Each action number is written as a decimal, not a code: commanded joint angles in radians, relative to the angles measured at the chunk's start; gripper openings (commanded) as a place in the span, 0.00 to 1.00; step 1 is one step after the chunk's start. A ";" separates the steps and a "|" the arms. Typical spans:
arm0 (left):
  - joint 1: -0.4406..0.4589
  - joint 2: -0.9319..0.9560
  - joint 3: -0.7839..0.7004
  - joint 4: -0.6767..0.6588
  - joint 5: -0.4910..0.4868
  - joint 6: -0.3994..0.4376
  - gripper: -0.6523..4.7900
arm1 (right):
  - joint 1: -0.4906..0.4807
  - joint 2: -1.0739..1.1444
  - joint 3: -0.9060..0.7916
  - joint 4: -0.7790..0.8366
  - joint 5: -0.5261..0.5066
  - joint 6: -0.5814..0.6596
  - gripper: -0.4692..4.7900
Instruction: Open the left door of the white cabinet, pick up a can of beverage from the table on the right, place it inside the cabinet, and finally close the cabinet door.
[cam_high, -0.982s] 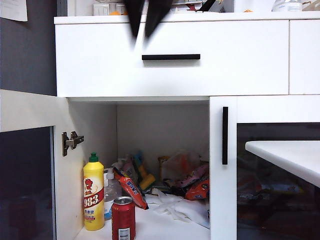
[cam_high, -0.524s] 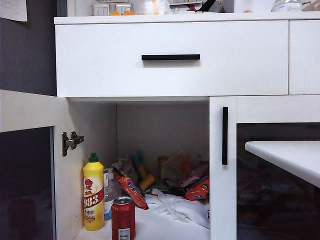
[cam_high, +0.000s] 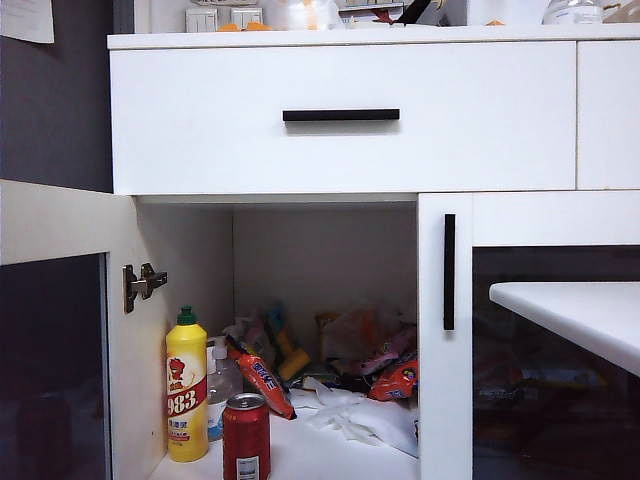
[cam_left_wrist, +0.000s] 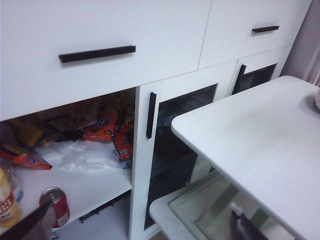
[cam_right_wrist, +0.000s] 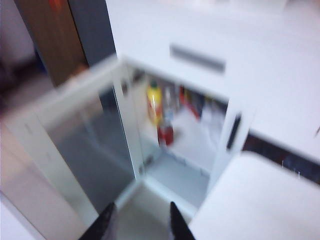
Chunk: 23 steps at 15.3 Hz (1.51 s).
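dark, tapered fingers on both — left hand (cam_left_wrist: 140, 222), right hand (cam_right_wrist: 140, 222) blurred

Yellow bottle (cam_high: 187, 385); snack packets (cam_high: 395, 379); white bag (cam_high: 365, 418)

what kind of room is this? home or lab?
Probably a home-style kitchen or utility corner, possibly a mock-up. A white cabinet with drawers and glass doors holds snack packets, a yellow bottle and a red can; a white table stands beside it. Neither gripper holds anything.

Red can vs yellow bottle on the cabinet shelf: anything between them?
A clear plastic bottle: exterior view shows it between the can of beverage and the yellow bottle, slightly behind them.
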<state>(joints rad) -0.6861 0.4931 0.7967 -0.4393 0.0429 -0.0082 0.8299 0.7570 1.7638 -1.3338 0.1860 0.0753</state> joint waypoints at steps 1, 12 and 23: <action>0.001 -0.001 0.003 -0.001 0.002 -0.008 1.00 | 0.002 -0.061 -0.246 0.212 -0.105 -0.008 0.34; 0.046 0.277 0.060 -0.140 -0.490 -0.079 0.38 | 0.001 0.195 -0.706 0.881 -0.462 -0.027 0.34; 0.827 0.482 0.164 -0.338 0.278 0.001 0.20 | -0.006 0.186 -0.706 0.892 -0.461 -0.080 0.34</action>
<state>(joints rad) 0.1364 0.9768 0.9585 -0.7795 0.2577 0.0265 0.8234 0.9459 1.0534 -0.4618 -0.2729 0.0010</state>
